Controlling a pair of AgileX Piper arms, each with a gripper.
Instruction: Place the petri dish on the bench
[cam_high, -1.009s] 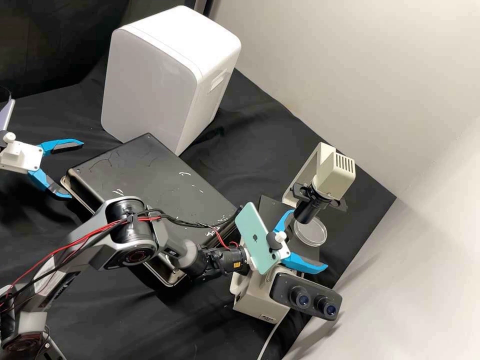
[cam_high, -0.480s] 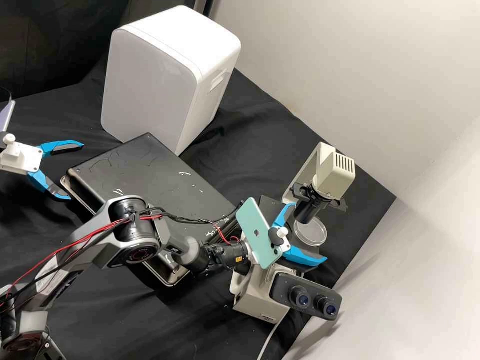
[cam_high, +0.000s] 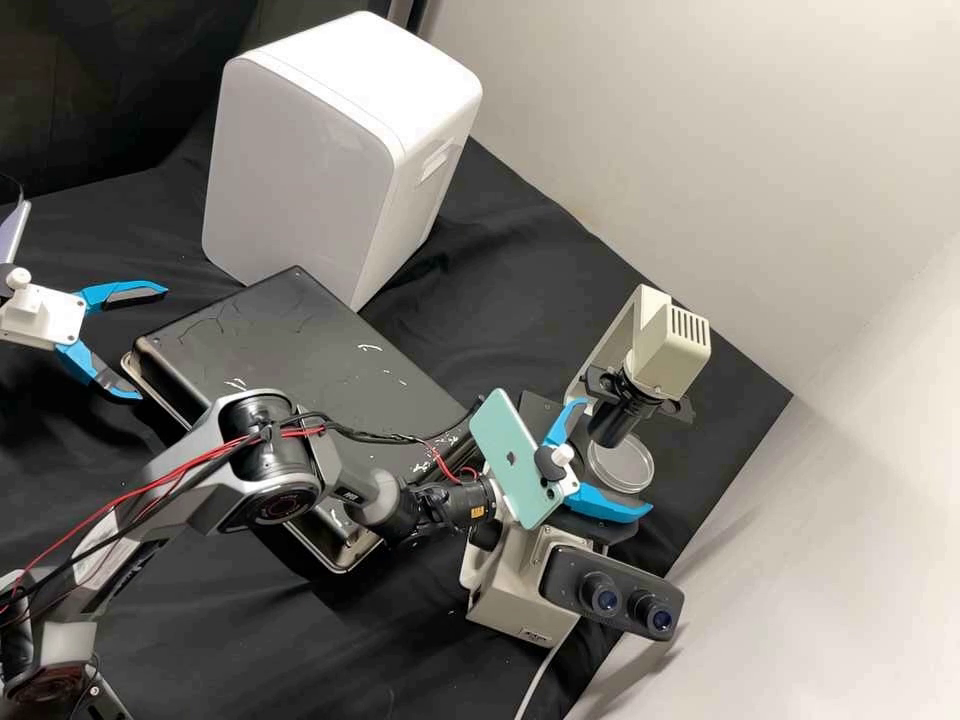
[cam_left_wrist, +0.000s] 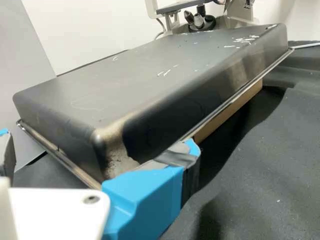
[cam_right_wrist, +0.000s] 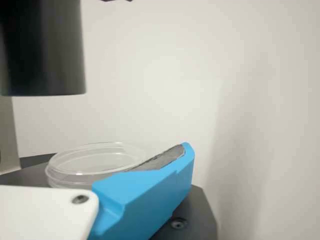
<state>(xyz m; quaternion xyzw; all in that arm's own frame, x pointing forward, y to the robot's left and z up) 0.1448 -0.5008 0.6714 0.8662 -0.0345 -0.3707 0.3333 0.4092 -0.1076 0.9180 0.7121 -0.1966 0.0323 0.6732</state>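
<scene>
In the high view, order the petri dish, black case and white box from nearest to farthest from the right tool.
From the right tool:
1. Petri dish: right at it, on the microscope stage.
2. Black case: in the middle, well away.
3. White box: at the far back.

The clear round plastic petri dish (cam_high: 620, 466) lies flat at the scene's right. It rests on the black microscope stage (cam_high: 537, 412), beneath the black lens tube (cam_high: 610, 424).

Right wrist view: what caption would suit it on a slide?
Open gripper at a clear petri dish on the microscope stage, beneath a black lens tube.
</scene>
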